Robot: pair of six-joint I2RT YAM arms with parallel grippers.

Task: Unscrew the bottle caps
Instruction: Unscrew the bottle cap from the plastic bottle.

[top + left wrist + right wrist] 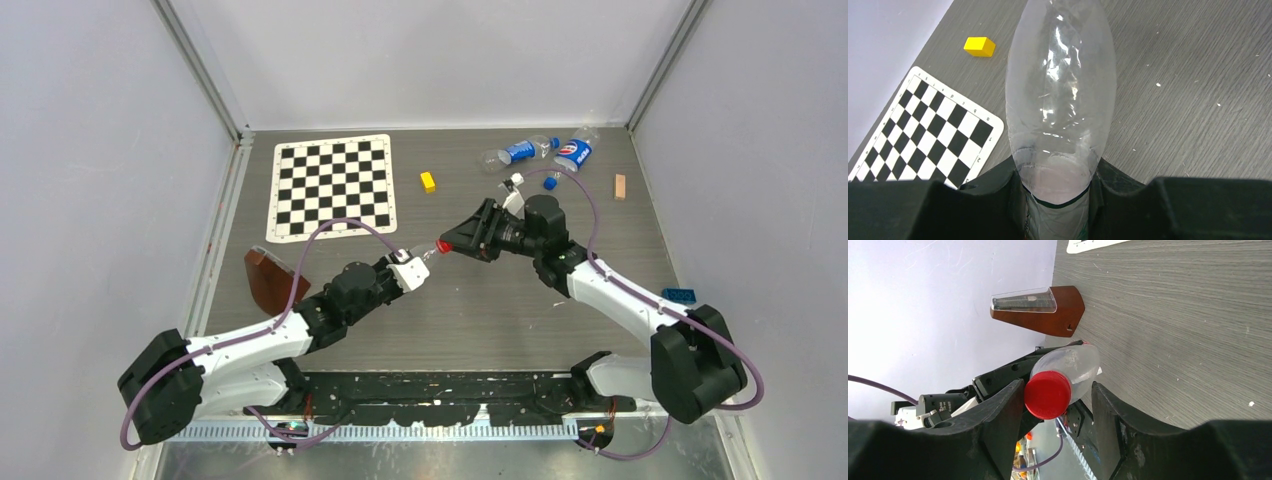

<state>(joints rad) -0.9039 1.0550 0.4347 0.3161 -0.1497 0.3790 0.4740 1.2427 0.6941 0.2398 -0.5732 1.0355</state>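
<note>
Because the bottle (1060, 90) looks light, thin-walled and crushable, left tool (418, 262) clenches its body; right tool (1057, 390) stands unclenched astride the red cap (1047, 394), the proper hold.

Cap (1048, 394) on the held bottle (1060, 95): red. Held bottle: clear, see-thru, w/ shiny white glints. Table (480, 310): grey w/ thin wood lines. Mat (333, 186): black & white squares, checker pattern, white edge. Small block (428, 181): yellow. Far-left bottle (518, 152): clear w/ blue label. Far-right bottle (573, 153): clear, label blue & white. Its cap (550, 183): blue. Brick (680, 296): blue. Little bar (620, 186): light tan. Wedge box (1048, 317): dark brown, clear front. Left arm (250, 350) & right arm (620, 295): black & white. Cables (330, 225): purple. Walls (100, 150): pale grey-white.
</note>
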